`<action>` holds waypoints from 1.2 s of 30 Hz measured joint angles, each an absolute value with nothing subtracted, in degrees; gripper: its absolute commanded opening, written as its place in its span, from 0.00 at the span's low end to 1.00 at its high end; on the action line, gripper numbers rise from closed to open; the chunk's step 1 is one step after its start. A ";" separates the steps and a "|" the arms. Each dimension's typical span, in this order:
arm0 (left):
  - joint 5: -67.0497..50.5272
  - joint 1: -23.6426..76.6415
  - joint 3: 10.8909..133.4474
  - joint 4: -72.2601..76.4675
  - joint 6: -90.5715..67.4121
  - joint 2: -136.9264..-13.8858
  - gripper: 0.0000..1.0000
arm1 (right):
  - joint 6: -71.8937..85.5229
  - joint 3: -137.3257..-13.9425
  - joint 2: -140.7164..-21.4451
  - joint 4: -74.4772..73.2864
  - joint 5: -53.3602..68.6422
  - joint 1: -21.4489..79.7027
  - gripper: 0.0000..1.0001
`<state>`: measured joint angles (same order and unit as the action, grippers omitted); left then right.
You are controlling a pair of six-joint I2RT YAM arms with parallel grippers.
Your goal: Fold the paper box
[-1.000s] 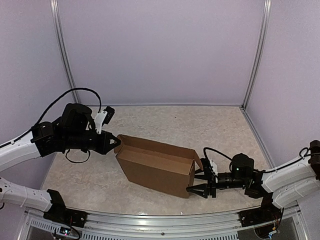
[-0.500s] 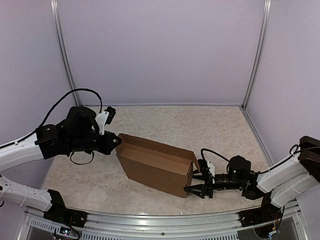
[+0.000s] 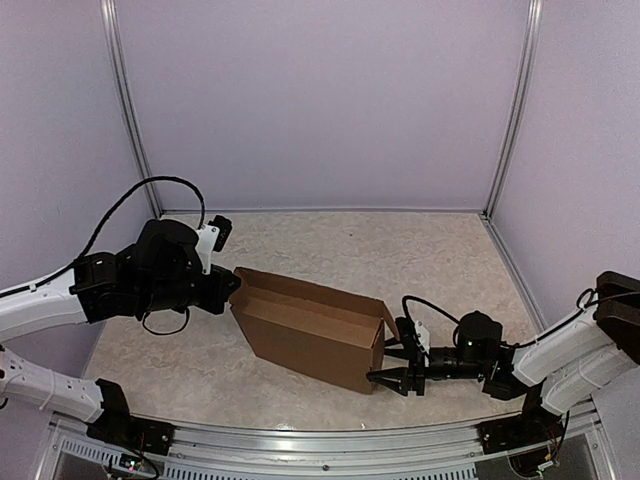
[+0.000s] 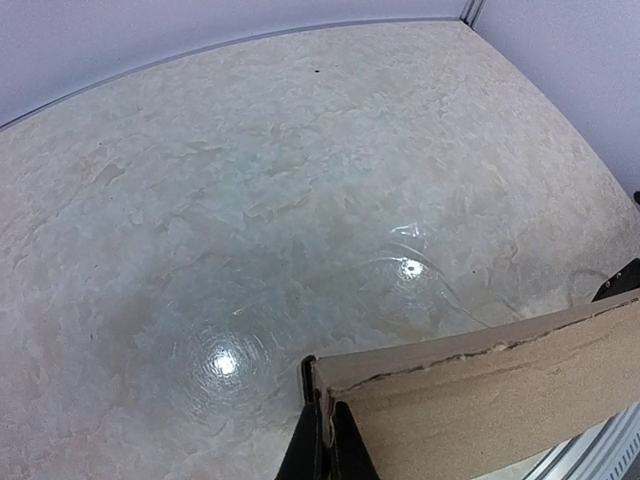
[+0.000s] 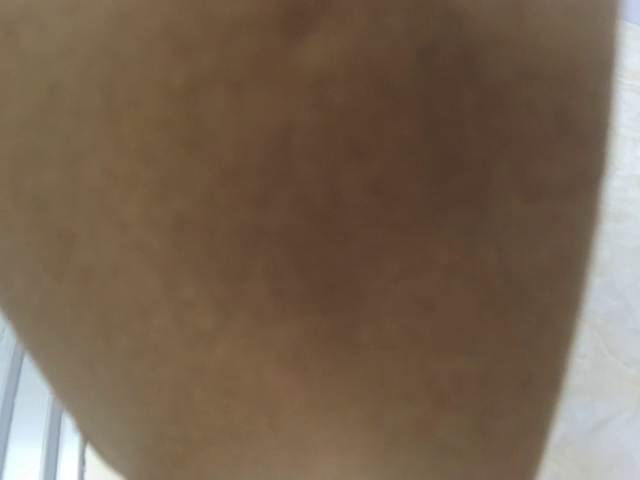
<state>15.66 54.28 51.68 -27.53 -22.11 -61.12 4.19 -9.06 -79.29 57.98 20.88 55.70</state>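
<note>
Left gripper point(image 3: 231, 287) is clamped shut on the paper box point(image 3: 305, 335), its fingertips point(image 4: 343, 448) pinching the raw edge of the panel at the box's 9 o'clock end. Right gripper point(image 3: 392, 364) is closed on the box's 4 o'clock end, holding it between its fingers. The right wrist view shows only blurred brown board close to the lens. The box is held partly erected above the table point(image 3: 420, 250) between the two grippers, toward 6 o'clock of centre, with its long axis running from 10 o'clock to 4 o'clock, walls raised and top open. Judged step: forming the 4 o'clock end while the 9 o'clock end is anchored. Use the left pinch as a fixed reference, without pulling, so the box neither slides nor rotates. Advance the right gripper squarely along the long axis, keeping its hold on the box's end. Push slowly, since such cardboard probably springs back and buckles under off-centre load. The thin pinched edge may tear or slip.
</note>
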 measured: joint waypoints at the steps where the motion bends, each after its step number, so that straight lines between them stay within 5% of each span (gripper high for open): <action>1: 16.12 54.50 51.68 -27.53 -22.06 -61.21 0.00 | 4.25 -9.04 -79.40 58.13 20.69 55.79 0.23; 13: 20.93 57.17 52.36 -27.62 -22.15 -63.05 0.00 | 5.30 -8.71 -80.49 59.18 19.90 56.25 0.27; 36: 26.17 61.19 51.46 -26.17 -24.82 -63.94 0.00 | 7.14 -6.24 -76.73 59.20 18.22 56.55 0.60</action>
<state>26.17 61.19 51.46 -26.17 -24.82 -63.94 7.14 -6.24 -76.73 59.20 18.22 56.55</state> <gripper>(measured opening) 0.005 0.601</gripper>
